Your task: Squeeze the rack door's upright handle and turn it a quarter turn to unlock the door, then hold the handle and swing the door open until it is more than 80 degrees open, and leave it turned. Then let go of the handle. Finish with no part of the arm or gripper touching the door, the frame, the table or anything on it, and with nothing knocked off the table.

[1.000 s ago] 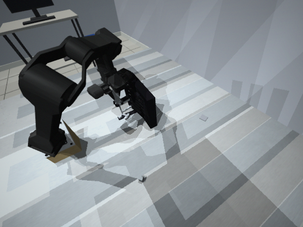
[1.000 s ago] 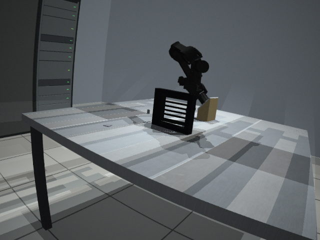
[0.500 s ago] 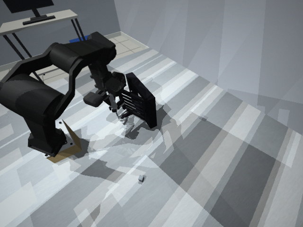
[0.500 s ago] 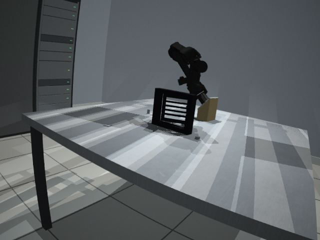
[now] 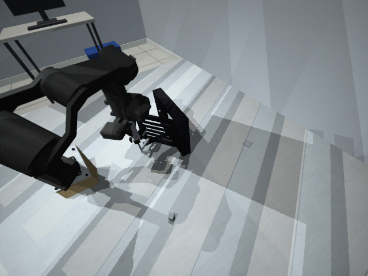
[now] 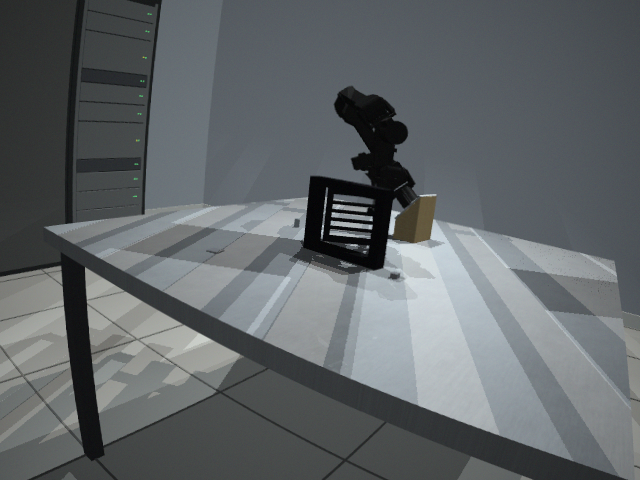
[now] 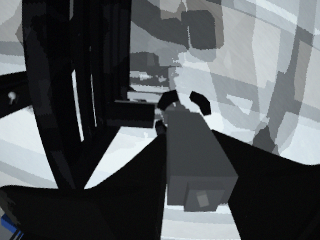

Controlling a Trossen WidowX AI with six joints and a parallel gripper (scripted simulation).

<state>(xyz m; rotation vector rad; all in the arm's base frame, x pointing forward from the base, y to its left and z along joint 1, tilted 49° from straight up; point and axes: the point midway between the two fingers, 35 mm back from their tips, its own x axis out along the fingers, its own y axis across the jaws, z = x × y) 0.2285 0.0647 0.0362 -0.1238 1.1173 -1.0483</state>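
held something pinched in the gripper point(image 5: 143, 146) point(image 6: 371, 209) point(image 7: 185, 102), left of the top view's centre — probably the handle, too dark to make out. seemed partway through swinging the door point(image 5: 171, 131) point(image 6: 328, 217) point(image 7: 117, 65), left of the wrist view's centre. risked slipping off by pulling across its arc — or dragging the frame point(image 5: 184, 125) point(image 6: 315, 217) point(image 7: 42, 100), just beyond, by binding at the hinge.

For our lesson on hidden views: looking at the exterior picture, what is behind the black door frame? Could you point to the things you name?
Through the openings of the frame point(image 5: 186, 133) point(image 6: 316, 206), pale tabletop point(image 6: 465, 372) shows between the door's dark slats point(image 6: 351, 219). Its solid bars cover whatever lies behind them, including the gripper's fingertips.
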